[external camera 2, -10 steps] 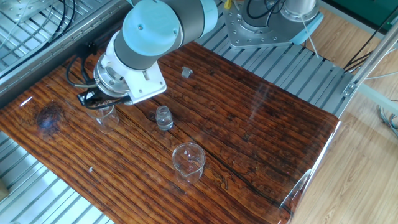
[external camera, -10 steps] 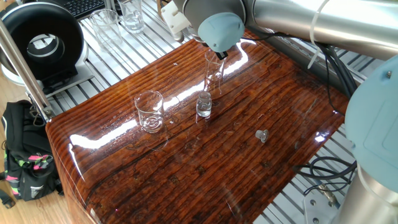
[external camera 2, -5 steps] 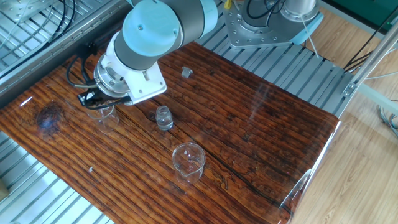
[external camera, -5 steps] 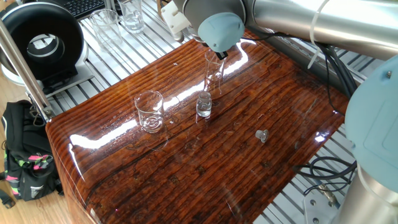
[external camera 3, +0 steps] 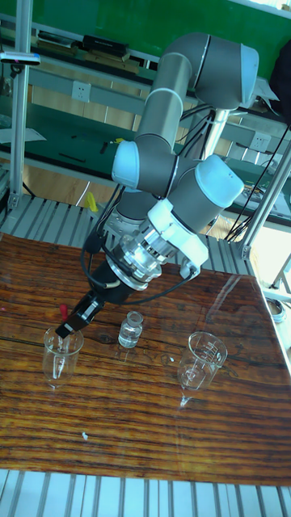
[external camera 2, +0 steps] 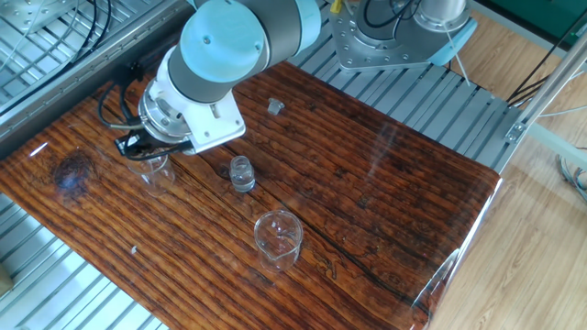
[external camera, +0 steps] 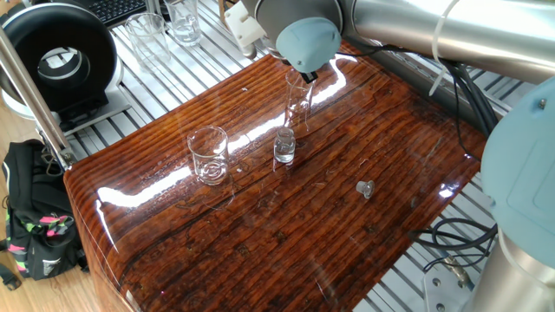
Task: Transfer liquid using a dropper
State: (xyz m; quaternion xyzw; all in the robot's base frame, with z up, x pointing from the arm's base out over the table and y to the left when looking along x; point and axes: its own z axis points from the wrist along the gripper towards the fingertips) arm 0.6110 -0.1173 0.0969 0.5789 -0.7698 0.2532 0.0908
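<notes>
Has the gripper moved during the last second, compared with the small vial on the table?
No. In both fixed views the gripper sits at the same place relative to the small vial, over the tall cylinder.

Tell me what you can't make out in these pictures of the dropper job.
- Gripper jaws: largely hidden by the wrist in one fixed view, too small in the tall fixed view.
- Dropper: only a red speck shows; tube not discernible.
- Liquid level in the cylinder and vial: glare, clear glass.
</notes>
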